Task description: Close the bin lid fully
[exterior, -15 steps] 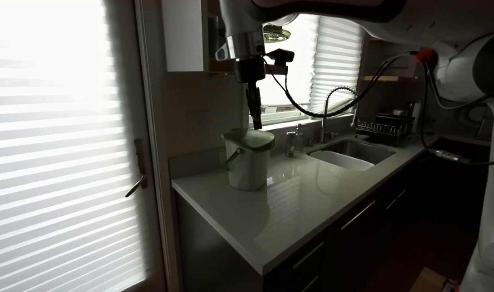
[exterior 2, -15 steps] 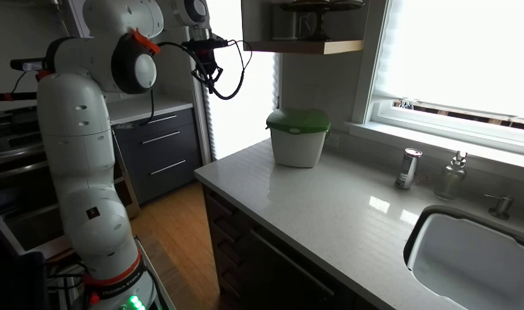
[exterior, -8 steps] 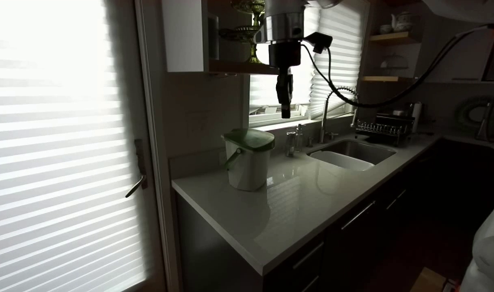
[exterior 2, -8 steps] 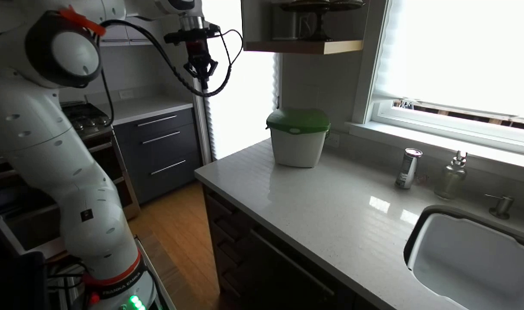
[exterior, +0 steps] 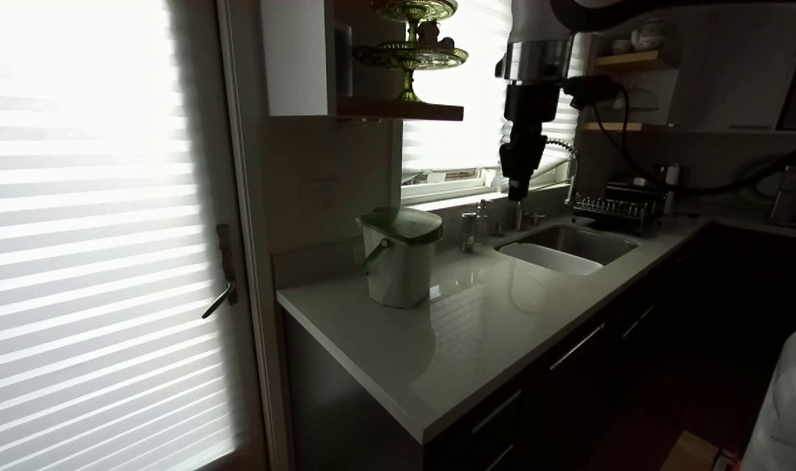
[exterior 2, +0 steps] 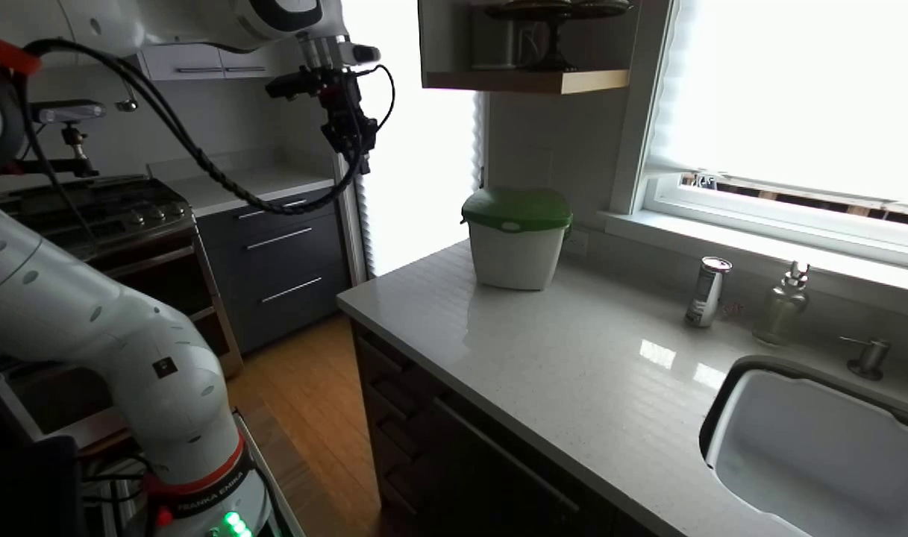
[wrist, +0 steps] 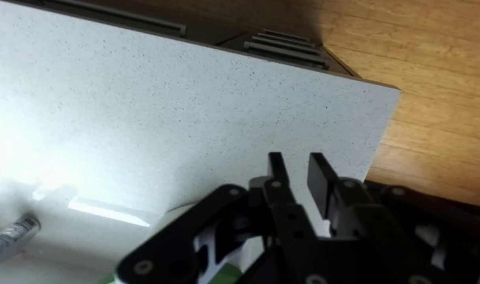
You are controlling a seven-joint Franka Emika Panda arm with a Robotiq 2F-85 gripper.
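Observation:
The white bin [exterior: 403, 278] stands upright near the counter's end, and it also shows in an exterior view [exterior 2: 517, 257]. Its green lid [exterior: 404, 224] lies down over the rim in both exterior views [exterior 2: 517, 207], with no gap that I can make out. In the wrist view only a bit of the bin [wrist: 176, 215] and of the lid [wrist: 226, 274] shows behind the fingers. My gripper [wrist: 296, 156] is empty, its fingertips a modest gap apart. It hangs in the air [exterior: 517, 196], higher than the lid and apart from the bin, on the room side of it [exterior 2: 365, 168].
A shelf [exterior 2: 528, 80] with stands juts out above the counter [exterior 2: 558, 358] near the bin. A can [exterior 2: 707, 291], a soap bottle [exterior 2: 779, 306] and a sink [exterior 2: 812, 410] are farther along. A tap [exterior: 520, 216] and a dish rack [exterior: 617, 208] stand behind.
My gripper has moved away from the bin, to the right in an exterior view, and has turned somewhat. The arm has swung back. The bin and lid look the same.

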